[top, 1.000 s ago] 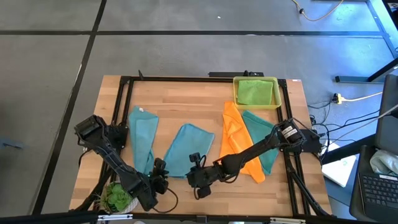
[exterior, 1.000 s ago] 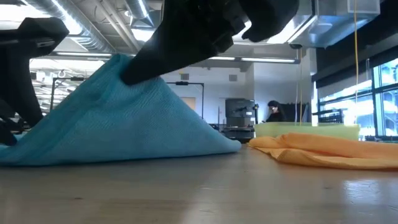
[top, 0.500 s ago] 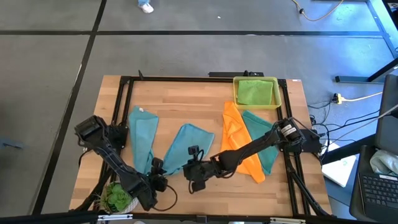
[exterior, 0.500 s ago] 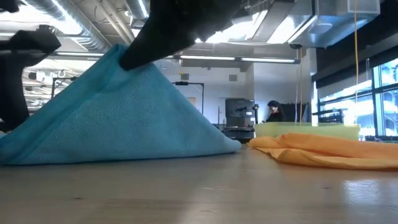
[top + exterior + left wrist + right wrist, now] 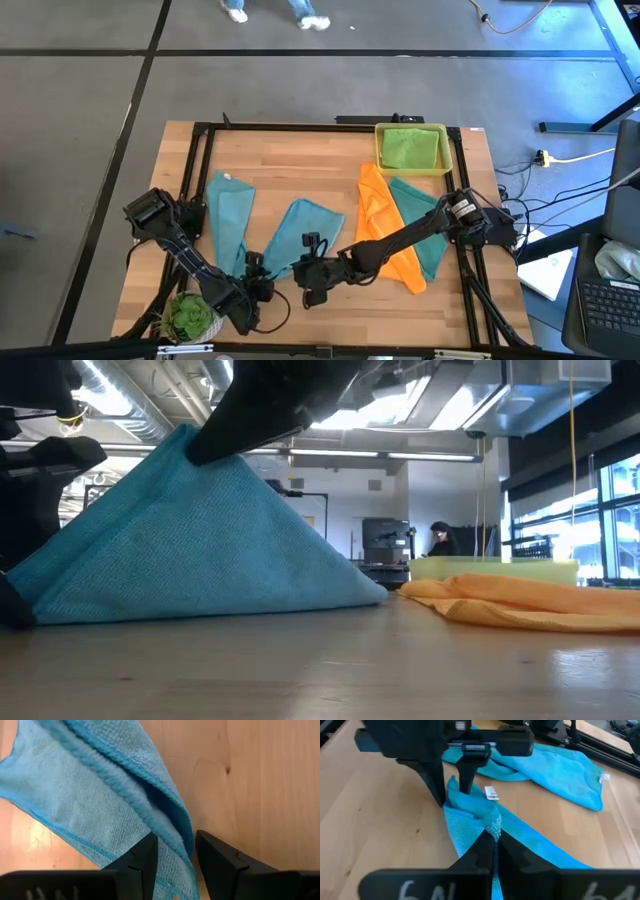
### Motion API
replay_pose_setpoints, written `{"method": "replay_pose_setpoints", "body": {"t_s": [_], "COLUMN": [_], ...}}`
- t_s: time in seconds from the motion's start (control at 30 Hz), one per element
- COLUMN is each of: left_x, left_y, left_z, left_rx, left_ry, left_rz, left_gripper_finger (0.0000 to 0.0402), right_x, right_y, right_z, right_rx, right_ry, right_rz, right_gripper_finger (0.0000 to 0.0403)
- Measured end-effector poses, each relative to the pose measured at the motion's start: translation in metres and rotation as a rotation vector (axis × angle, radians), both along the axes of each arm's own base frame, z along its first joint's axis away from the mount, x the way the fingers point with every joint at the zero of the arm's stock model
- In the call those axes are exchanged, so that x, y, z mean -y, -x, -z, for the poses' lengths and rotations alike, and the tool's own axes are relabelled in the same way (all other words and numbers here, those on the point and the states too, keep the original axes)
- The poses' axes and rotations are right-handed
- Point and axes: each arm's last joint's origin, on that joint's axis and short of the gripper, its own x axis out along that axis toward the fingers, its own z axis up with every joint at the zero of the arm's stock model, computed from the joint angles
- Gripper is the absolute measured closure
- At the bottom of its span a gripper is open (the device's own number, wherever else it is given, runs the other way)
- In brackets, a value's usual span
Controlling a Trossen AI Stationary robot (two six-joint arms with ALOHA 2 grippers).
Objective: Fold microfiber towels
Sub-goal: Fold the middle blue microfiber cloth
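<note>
At the near left of the table my left claw (image 5: 258,291) stands with its fingers apart, the near edge of the middle light blue towel (image 5: 300,238) running between them, not yet pinched; I judge it waits there to take that corner. The other light blue towel (image 5: 229,215) lies flat at far left. Just right, my right claw (image 5: 312,290) is clamped together on a corner of the middle towel and holds it up like a tent, so the fold can begin. Farther right lie the orange towel (image 5: 385,225), the teal towel (image 5: 425,225), and the green towel (image 5: 410,148) in the yellow tray (image 5: 379,150).
</note>
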Motion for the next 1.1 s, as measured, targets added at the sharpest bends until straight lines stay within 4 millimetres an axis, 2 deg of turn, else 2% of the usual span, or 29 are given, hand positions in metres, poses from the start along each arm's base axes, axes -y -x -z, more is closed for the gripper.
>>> {"method": "replay_pose_setpoints", "body": {"t_s": [0.3,0.4,0.53,0.67,0.9,1.0,1.1], "left_x": [-0.003,-0.005,-0.007,-0.003,0.017,0.021,0.017], "left_y": [-0.003,-0.004,-0.003,-0.007,-0.029,-0.042,-0.053], "left_z": [0.000,-0.001,0.000,-0.004,-0.036,-0.056,-0.074], "left_rx": [0.051,0.065,0.027,0.029,-0.021,-0.020,-0.037], "left_ry": [0.001,-0.018,-0.018,0.014,0.171,0.157,0.099], "left_rz": [-0.061,-0.063,-0.066,-0.065,0.035,0.103,0.141], "left_gripper_finger": [0.0283,0.0315,0.0389,0.0399,0.0401,0.0401,0.0401], "right_x": [0.001,0.001,0.001,-0.005,-0.031,-0.040,-0.043], "right_y": [0.000,0.002,0.011,0.023,0.038,0.048,0.062], "right_z": [0.000,0.003,0.005,0.008,0.011,0.003,-0.009], "right_rx": [0.003,-0.030,-0.114,-0.214,-0.307,-0.314,-0.323], "right_ry": [0.008,0.019,0.021,-0.015,-0.151,-0.138,-0.075], "right_rz": [0.013,0.015,0.038,0.023,-0.081,-0.085,-0.054], "right_gripper_finger": [0.0389,0.0388,0.0396,0.0394,0.0390,0.0396,0.0397]}}
